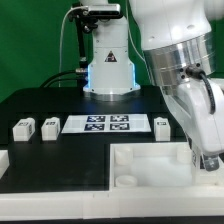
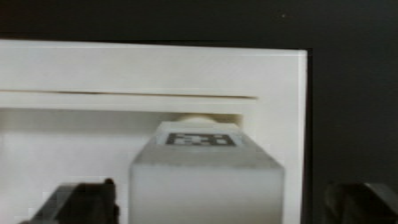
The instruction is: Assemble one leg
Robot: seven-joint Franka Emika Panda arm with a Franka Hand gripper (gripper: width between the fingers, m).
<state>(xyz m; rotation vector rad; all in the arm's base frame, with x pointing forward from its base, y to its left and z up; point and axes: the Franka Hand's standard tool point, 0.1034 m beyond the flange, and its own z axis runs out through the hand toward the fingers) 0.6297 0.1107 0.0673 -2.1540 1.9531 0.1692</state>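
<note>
In the wrist view a white leg (image 2: 206,175) with a black-and-white tag (image 2: 201,139) at its far end sits between my gripper (image 2: 221,205) fingers, over the large white slab (image 2: 107,75). The dark fingers (image 2: 84,205) stand a little apart from the leg on both sides, so the gripper is open around it. In the exterior view my gripper (image 1: 207,158) is low at the slab's (image 1: 130,165) end on the exterior view's right, and it hides that leg. Three more legs lie on the table: two on the exterior view's left (image 1: 22,128) (image 1: 50,126) and one past the marker board (image 1: 163,124).
The marker board (image 1: 107,124) lies flat behind the slab. The robot base (image 1: 108,60) with cables stands at the back. A white block (image 1: 3,160) sits at the edge on the exterior view's left.
</note>
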